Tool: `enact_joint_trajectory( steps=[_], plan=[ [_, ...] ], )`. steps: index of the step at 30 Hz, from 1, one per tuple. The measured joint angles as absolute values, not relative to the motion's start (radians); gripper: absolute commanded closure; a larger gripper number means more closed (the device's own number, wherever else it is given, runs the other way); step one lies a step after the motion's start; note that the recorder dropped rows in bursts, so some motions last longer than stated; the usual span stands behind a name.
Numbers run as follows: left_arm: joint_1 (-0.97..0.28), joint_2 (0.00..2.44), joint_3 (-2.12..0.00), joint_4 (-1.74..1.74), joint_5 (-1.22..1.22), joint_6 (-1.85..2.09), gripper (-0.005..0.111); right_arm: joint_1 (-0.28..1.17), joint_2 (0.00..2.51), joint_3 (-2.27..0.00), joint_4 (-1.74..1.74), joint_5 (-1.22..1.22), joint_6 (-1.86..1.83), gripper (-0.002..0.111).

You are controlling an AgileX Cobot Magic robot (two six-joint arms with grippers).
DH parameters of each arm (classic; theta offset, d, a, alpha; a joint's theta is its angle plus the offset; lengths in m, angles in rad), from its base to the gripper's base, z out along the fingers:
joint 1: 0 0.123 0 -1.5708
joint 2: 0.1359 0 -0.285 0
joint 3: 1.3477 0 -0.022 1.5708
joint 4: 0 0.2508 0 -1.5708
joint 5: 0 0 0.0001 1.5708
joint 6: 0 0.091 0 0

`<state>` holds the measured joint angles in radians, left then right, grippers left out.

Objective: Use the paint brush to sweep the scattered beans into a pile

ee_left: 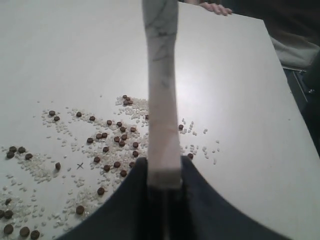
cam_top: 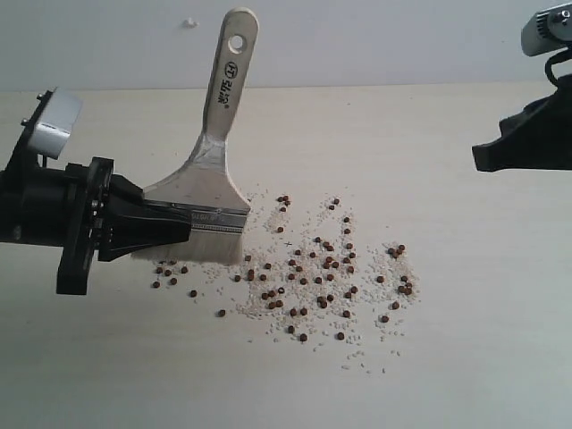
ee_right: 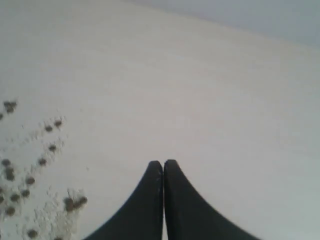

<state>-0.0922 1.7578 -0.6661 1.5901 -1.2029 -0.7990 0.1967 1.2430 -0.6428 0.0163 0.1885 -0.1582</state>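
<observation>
Left end effector (cam_top: 183, 231) was clenched on the one paint brush (cam_top: 217, 134), gripping it at the silver ferrule. The pale bristles were in the air above the surface (cam_top: 483, 357) at the left edge of the scatter, and the flat wooden handle with its round hole tilted up. Right end effector (ee_right: 163, 167) was clamped shut on nothing, off to the right and apart from the scatter. Beans (cam_top: 313, 277): several dozen, too many for an exact count, small, round and reddish-brown. Tiny white grains (cam_top: 268, 310) lay mixed through them. A person's hand (ee_left: 216, 7) rested on the surface's far edge.
</observation>
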Motion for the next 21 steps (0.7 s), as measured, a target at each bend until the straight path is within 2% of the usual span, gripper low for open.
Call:
enact_joint_trajectory(
  steps=[2, 4, 10, 17, 21],
  plan=[
    [-0.092, 1.758, -0.666, 1.59, -1.203, -0.801, 0.107, 0.174, 1.272, -0.681, 0.014, 0.275, -0.17, 0.108],
    [-0.092, 1.758, -0.666, 1.59, -1.203, -0.803, 0.107, 0.159, 1.279, -0.674, 0.041, 0.263, -0.18, 0.108],
    [-0.092, 1.758, -0.666, 1.586, -1.203, -0.8, 0.107, 0.165, 1.243, -0.437, 0.1, -0.175, -0.157, 0.108],
    [-0.092, 1.758, -0.666, 1.578, -1.203, -0.796, 0.107, 0.174, 1.221, -0.198, -0.255, -0.747, 0.144, 0.108],
    [-0.092, 1.758, -0.666, 1.578, -1.203, -0.798, 0.107, 0.174, 1.219, -0.14, -0.317, -0.916, 0.177, 0.108]
  ],
)
